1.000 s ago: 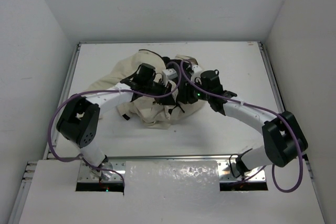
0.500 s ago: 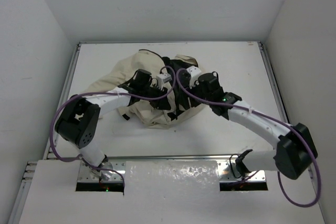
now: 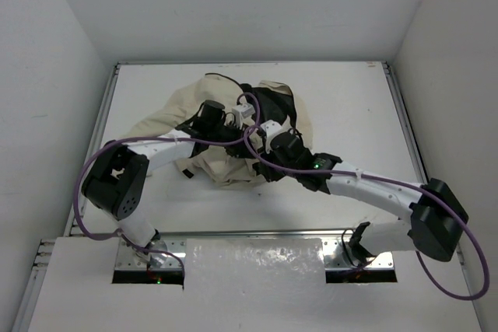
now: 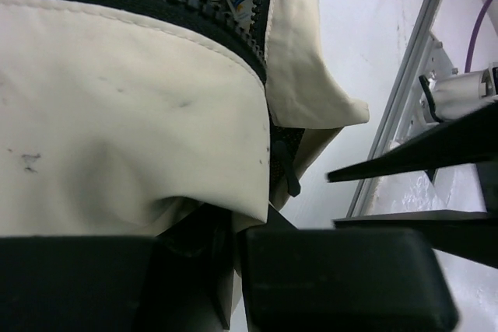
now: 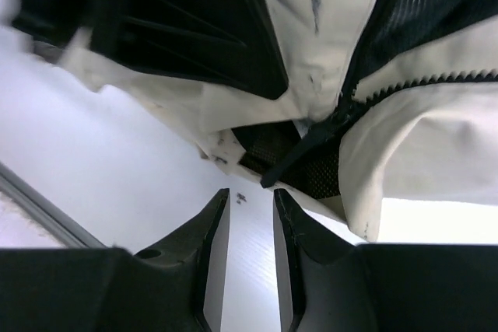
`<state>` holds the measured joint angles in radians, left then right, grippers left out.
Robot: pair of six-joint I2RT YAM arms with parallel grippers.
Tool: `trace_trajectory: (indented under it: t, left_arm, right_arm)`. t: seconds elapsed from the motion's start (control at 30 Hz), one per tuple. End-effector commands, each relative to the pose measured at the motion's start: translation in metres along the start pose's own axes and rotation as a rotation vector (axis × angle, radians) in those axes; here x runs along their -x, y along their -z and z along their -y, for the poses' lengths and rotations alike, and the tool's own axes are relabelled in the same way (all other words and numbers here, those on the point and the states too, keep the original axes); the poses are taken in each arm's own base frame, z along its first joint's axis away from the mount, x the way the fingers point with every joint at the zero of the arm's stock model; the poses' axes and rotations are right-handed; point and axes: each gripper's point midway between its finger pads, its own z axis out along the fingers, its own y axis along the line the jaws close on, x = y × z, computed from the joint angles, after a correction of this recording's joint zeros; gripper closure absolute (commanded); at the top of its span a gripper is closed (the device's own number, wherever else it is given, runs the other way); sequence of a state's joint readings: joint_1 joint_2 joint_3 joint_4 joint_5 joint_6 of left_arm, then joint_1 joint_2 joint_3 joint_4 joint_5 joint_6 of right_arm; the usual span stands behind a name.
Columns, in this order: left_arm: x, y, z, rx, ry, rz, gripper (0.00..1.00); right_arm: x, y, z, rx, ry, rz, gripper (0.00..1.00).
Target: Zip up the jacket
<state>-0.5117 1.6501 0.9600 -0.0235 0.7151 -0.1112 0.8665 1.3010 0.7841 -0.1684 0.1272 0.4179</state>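
Loosely crumpled jacket (image 3: 187,106), long axis left-right

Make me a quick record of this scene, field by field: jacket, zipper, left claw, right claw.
jacket: crumpled on the table, black lining showing
zipper: teeth apart above the slider, dark pull tab sticking out below
left claw: shut on the jacket's cream fabric beside the zipper
right claw: jaws a narrow gap apart, nothing between them, tips just short of the pull tab
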Motion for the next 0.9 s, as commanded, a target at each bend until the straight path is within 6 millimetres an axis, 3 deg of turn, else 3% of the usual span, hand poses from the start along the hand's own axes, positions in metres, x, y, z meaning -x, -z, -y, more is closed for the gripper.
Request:
trace_trajectory:
  t: [0.0, 0.17, 0.4, 0.53, 0.87]
  left_arm:
    - [0.022, 0.000, 0.015, -0.043, -0.049, 0.070, 0.97]
    - [0.018, 0.000, 0.017, -0.053, -0.038, 0.076, 0.98]
    - [0.012, 0.000, 0.023, -0.068, -0.040, 0.071, 0.99]
    - [0.013, 0.001, 0.026, -0.073, -0.035, 0.078, 0.99]
    - [0.015, -0.002, 0.028, -0.085, -0.043, 0.079, 0.99]
  right_arm:
    - [0.014, -0.006, -0.002, -0.032, -0.074, 0.007, 0.72]
    - [0.007, -0.015, 0.006, -0.096, -0.111, -0.055, 0.71]
    - [0.013, -0.019, 0.014, -0.146, -0.165, -0.049, 0.69]
    - [0.004, -0.026, 0.022, -0.183, -0.166, -0.093, 0.72]
    - [0.000, -0.037, 0.019, -0.167, -0.179, -0.120, 0.73]
